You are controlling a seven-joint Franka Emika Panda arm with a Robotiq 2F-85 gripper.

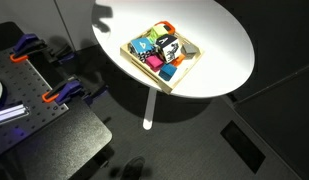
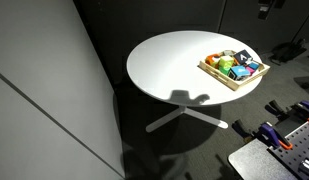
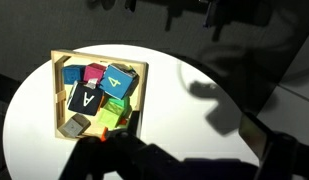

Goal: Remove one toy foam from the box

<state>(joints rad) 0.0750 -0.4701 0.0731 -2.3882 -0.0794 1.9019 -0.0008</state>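
Note:
The box is a shallow light-tan wooden tray on a round white table, packed with foam blocks. The toy foam, black with a white letter A, lies at the tray's left side next to teal, pink, green and orange blocks. The box and the black foam also show in an exterior view. In another exterior view the box sits at the table's right edge. My gripper shows only in the wrist view as two dark fingers set apart, high above bare table, to the right of the box, holding nothing.
The white table stands on a thin white pedestal over dark floor. A black bench with blue-and-orange clamps stands beside it, and it also shows in an exterior view. The arm's shadow falls on the tabletop.

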